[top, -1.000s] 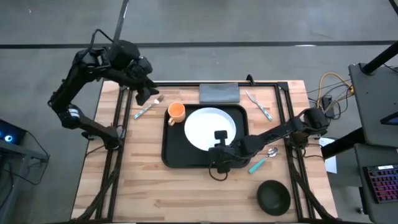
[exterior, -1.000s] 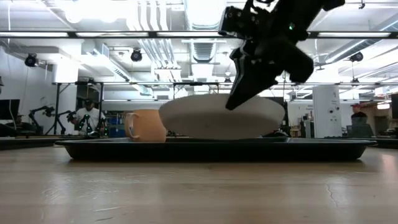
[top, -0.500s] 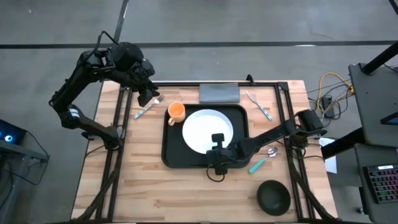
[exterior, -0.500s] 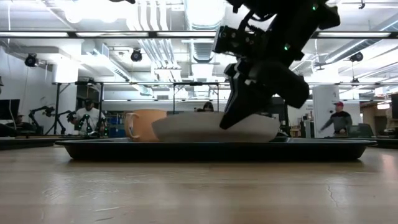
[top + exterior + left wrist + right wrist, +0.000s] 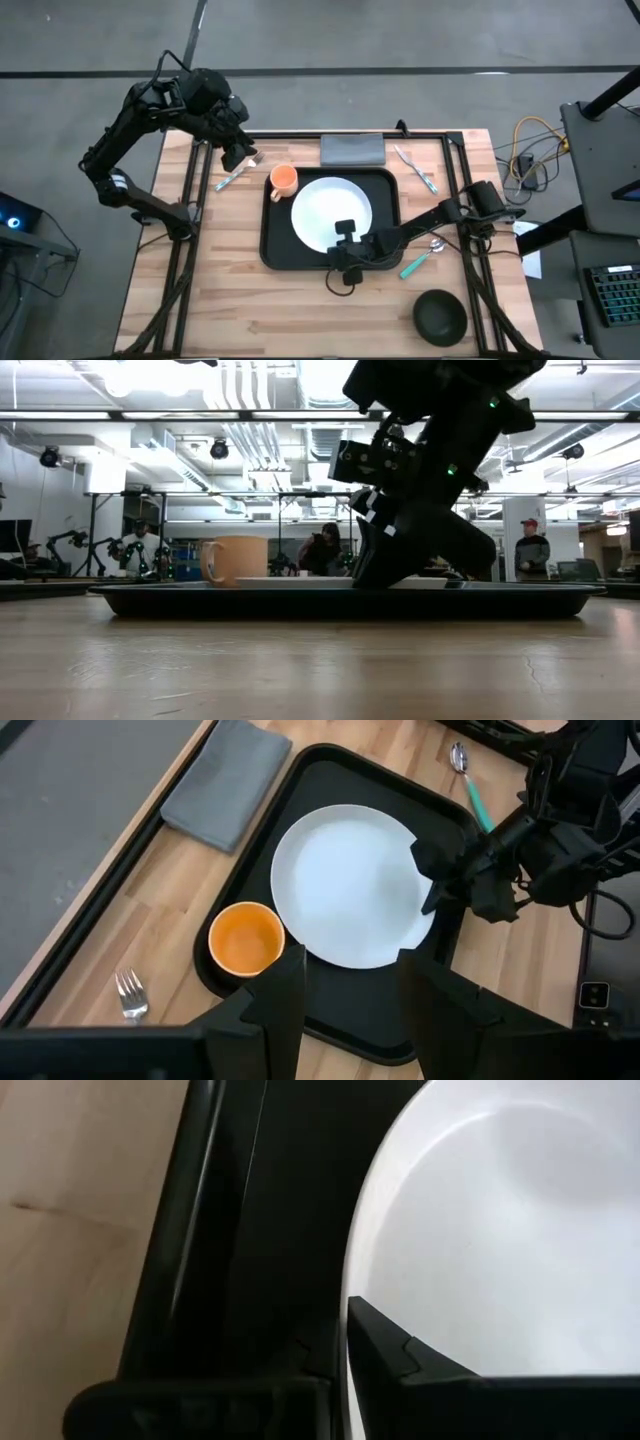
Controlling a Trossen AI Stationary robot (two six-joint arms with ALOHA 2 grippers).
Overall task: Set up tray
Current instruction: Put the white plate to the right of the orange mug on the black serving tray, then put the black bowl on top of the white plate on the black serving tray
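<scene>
The black tray (image 5: 275, 245) lies mid-table under the right gripper (image 5: 344, 243), whose jaws pinch the near rim of the white plate (image 5: 320, 205) lying flat in it, an orange cup (image 5: 284, 180) beyond, while the left gripper (image 5: 237, 152) hangs half-open, empty, past the tray's far left corner.

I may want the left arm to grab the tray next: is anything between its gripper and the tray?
Nothing visible. The left gripper hovers beyond the tray's far left corner, and only bare table and a fork lie below. On the tray sit a cup and a plate, the latter pinched by the right gripper.
</scene>
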